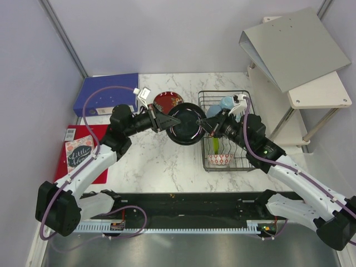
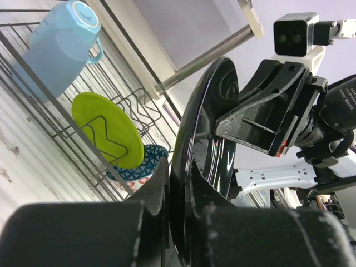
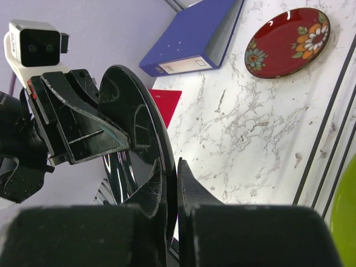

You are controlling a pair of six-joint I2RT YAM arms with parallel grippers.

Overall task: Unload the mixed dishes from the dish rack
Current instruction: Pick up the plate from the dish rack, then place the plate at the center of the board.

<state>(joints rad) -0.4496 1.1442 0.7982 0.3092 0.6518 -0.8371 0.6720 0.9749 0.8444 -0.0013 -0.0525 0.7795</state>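
A: Between the two pincers, what hung there?

B: The black plate (image 1: 186, 123), roughly flat above the table (image 1: 150, 161). The left pincer (image 1: 169, 121) and right pincer (image 1: 207, 125) were each closed tight on opposite rims; a handover, I'd judge.

A: How far along?

B: One red flowered plate (image 1: 168, 102) lay just beyond the left pincer. Beside the right pincer, the dish rack (image 1: 222, 92) held a light blue cup (image 1: 226, 103), lime green plate (image 1: 214, 144), red-and-white bowl (image 1: 220, 159) and blue patterned bowl (image 2: 139, 161).
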